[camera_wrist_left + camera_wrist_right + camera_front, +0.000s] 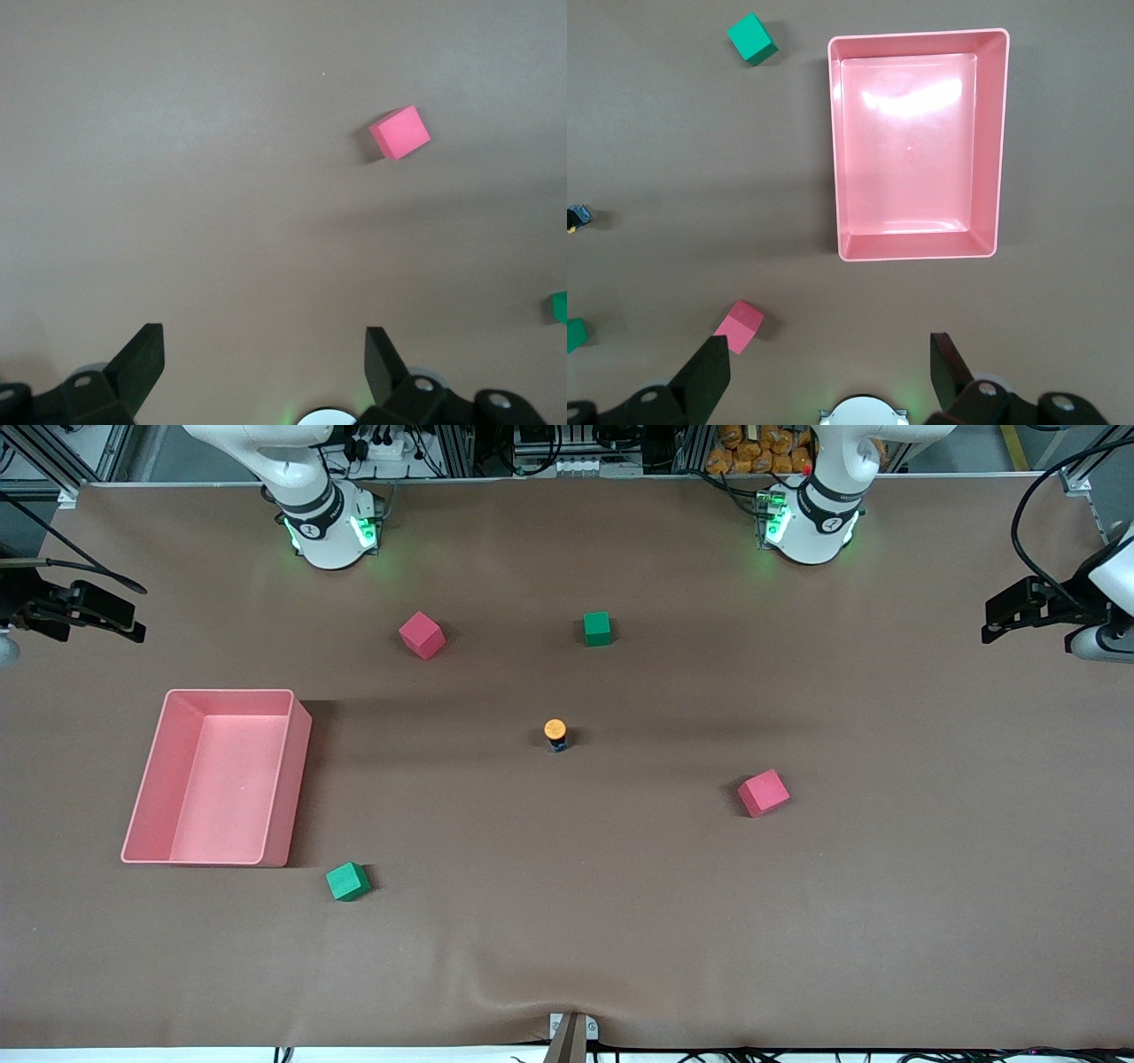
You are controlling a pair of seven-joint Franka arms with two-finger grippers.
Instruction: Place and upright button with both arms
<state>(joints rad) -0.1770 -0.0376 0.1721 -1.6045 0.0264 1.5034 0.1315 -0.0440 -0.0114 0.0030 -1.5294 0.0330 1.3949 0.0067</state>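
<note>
A: What is the left gripper [264, 363] doing?
B: It waits up high, fingers spread wide, holding nothing. A red cube [400, 132] sits on the brown table [886, 912] under it.

A: And the right gripper [831, 367]?
B: Also up high, fingers wide, empty. Under it are a pink tray [992, 142] and another red cube [739, 326].

A: Where is the button [555, 734]?
B: Mid-table, far from both grippers. It lies on its side, I think, orange cap toward the back of the table.
</note>
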